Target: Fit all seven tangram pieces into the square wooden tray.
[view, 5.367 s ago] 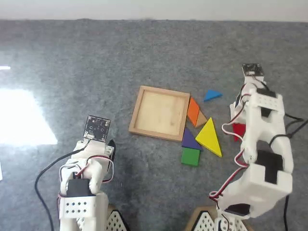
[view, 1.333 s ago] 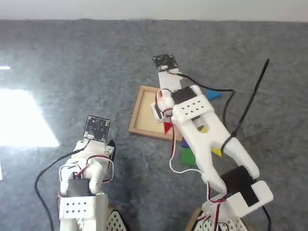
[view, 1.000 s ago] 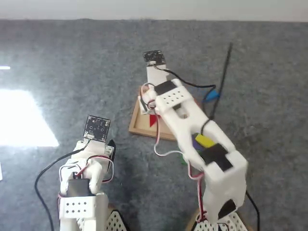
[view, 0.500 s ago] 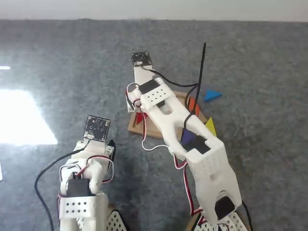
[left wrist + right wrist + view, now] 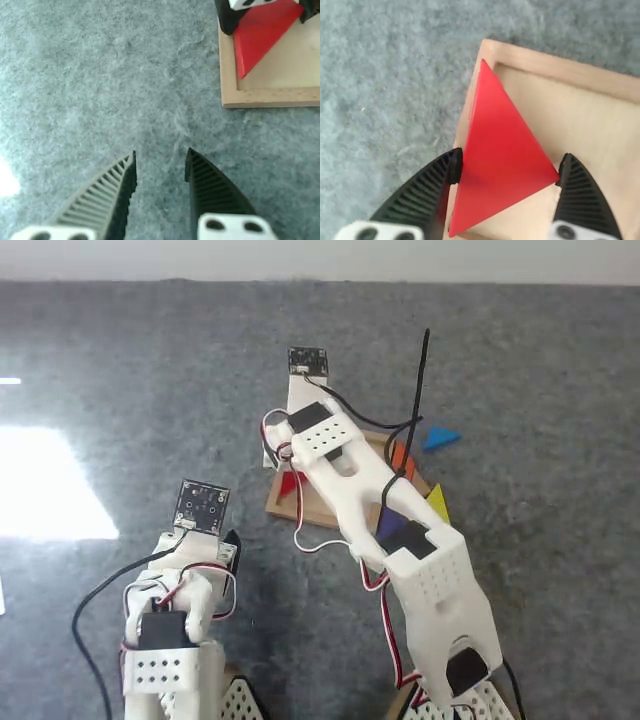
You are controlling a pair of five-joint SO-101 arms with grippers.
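My right gripper [image 5: 509, 162] is shut on the red triangle [image 5: 500, 145], one finger at each side of it. The triangle sits tilted at the tray's left side, with one edge over the wooden rim [image 5: 545, 62]. In the high view the right arm reaches across the square wooden tray [image 5: 305, 512] and hides most of it; the red triangle [image 5: 291, 483] shows at the tray's left edge. My left gripper [image 5: 160, 160] stands open over bare carpet, short of the tray corner [image 5: 227, 75], with nothing between its fingers. The red triangle [image 5: 260, 30] lies beyond it.
To the right of the tray lie a blue triangle [image 5: 441, 438], an orange piece [image 5: 400, 458], a yellow triangle [image 5: 438, 503] and a purple piece [image 5: 386, 524], partly under the right arm. Grey carpet covers the table. The left arm [image 5: 180, 610] stays at the front left.
The right arm swung from the table's right side across the tray to its left edge with the red triangle. In the last half second its wrist shifted slightly right. The left arm kept still.
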